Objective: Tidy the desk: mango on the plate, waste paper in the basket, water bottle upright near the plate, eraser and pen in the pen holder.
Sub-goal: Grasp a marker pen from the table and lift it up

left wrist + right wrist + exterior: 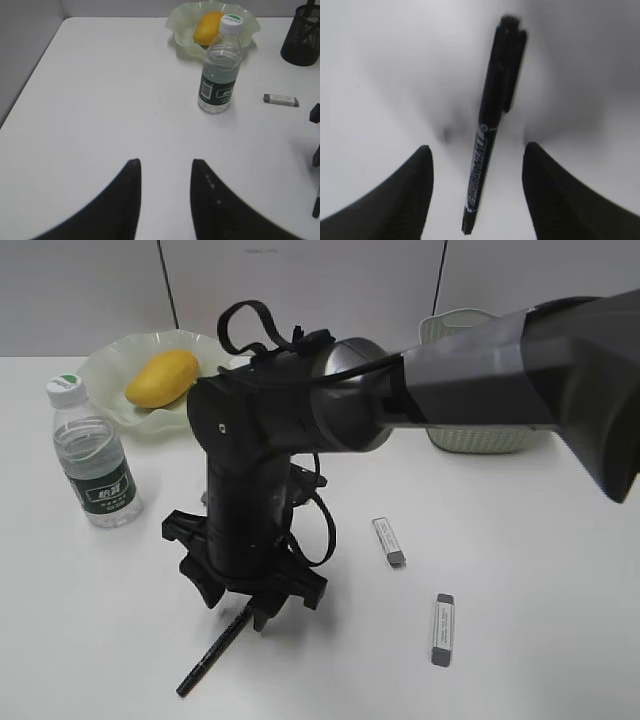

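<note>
Exterior view shows the right gripper (250,605) low over the desk (520,620), just above the upper end of the black pen (212,652), which lies flat and points toward the near edge. From this side I cannot tell how the jaws stand. The mango (162,378), smooth and yellow-orange, already lies in the plate (105,365), a pale green glass dish with a wavy rim. The water bottle (93,455) stands upright near it, clear plastic with a dark green label. Two small grey-and-white erasers (389,542) (442,628) lie on the bare white top. The basket (470,435) is mostly hidden behind the arm.

Left wrist view: the left gripper (164,172) hangs above bare desk with its fingers (131,175) apart and nothing between them. Farther away I see the bottle, the mango in its dish, one eraser and the black mesh pen holder (301,37) at the right edge.

Right wrist view: the pen lies between the two spread fingers (417,172), and neither touches it. It is a thin, stiff marker with a cap clip and white printing on the barrel. I judge it light, hard and somewhat slippery, so it may roll. The best hold seems across the middle of the barrel, below the clip, so that it does not tip when lifted.
</note>
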Available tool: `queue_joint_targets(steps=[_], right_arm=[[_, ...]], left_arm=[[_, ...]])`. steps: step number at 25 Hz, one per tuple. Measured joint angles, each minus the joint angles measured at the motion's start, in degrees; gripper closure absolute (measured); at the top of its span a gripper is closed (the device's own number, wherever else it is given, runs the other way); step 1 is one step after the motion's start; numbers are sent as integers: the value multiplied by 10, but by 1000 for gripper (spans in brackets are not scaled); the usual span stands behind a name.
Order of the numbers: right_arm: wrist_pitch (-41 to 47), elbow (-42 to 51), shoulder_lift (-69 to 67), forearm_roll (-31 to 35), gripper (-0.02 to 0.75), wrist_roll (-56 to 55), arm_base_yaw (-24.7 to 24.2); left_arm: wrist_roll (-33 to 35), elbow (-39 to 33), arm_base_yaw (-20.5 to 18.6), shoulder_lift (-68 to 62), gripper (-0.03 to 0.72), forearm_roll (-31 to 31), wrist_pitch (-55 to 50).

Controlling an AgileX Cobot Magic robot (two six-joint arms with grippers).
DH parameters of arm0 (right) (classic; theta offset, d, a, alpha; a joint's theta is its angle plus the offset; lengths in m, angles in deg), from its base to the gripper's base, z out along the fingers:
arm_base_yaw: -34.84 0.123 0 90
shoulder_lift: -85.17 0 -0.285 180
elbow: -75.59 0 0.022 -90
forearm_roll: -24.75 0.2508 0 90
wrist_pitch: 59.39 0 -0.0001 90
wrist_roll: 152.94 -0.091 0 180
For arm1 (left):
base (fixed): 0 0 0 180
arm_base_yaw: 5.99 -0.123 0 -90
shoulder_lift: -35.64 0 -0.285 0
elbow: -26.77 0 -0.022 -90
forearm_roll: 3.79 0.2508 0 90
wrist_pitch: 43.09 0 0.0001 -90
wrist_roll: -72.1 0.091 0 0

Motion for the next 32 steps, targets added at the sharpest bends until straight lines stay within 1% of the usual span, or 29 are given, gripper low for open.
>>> queue_joint_targets(steps=[6,11,17,23,26,32], right_arm=[[1,0,-5,-26,291,-17,0],[-1,0,-14,-32,293,-30,0],[-1,0,-20,-36,335,-33,0],[-1,-1,-20,-46,347,-38,0],[-1,-1,-21,-47,388,-38,0],[-1,-1,-22,-47,554,-39,0]], left_arm=[[0,0,0,0,447,3,0],[0,0,0,0,447,7,0],[0,0,0,0,447,7,0],[0,0,0,0,447,6,0],[0,0,0,0,447,6,0],[0,0,0,0,449,4,0]])
